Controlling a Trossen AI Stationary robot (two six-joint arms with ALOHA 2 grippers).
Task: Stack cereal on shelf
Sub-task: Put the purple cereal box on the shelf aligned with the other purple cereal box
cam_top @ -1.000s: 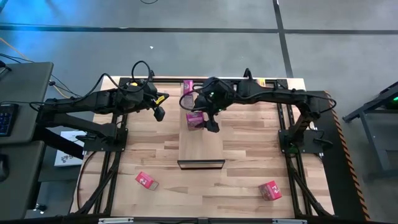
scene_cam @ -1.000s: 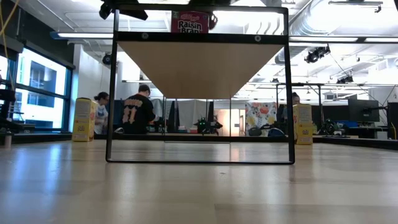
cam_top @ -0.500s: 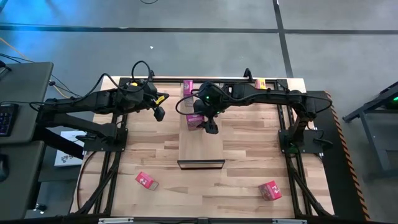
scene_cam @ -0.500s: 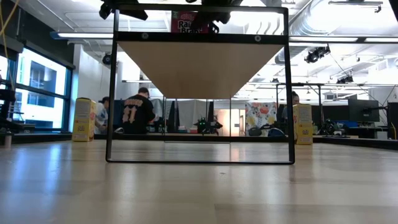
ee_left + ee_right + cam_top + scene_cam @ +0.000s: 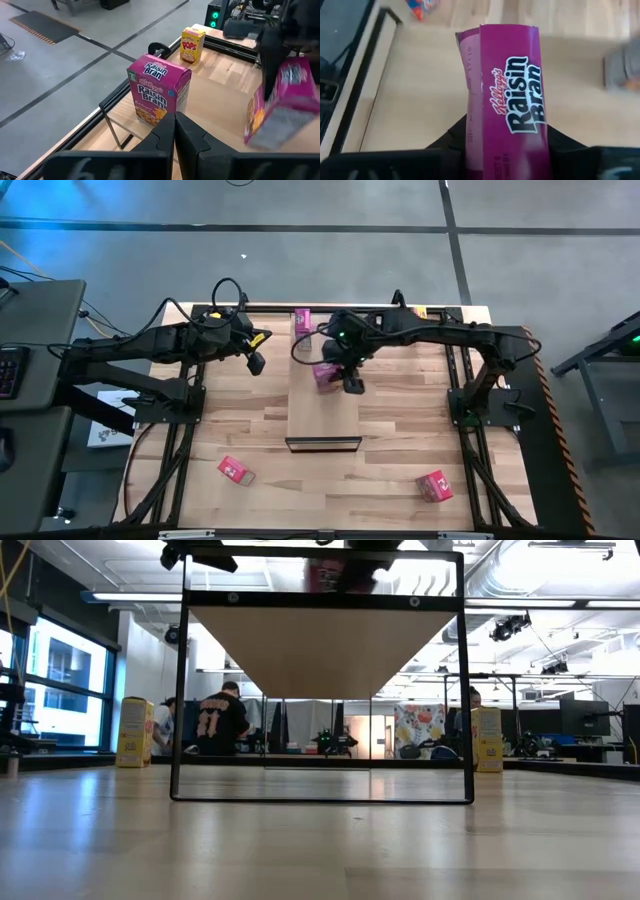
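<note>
Fingers on the left arm (image 5: 256, 363) are pressed together on nothing, hanging over the table beside the shelf (image 5: 322, 415), with a standing magenta box (image 5: 159, 89) straight ahead of them at the shelf's far end. Going right, the right arm's fingers (image 5: 352, 383) grip a second magenta box (image 5: 327, 373) by its sides above the middle of the shelf. That box's long axis runs straight out from the fingers, tilted in the left wrist view, so setting it down likely turns on levelling it. The right wrist view best shows the fingers flanking the box (image 5: 504, 100); the low view shows only a blur. Two red-pink boxes (image 5: 236, 471) lie well apart near the table's front edge.
</note>
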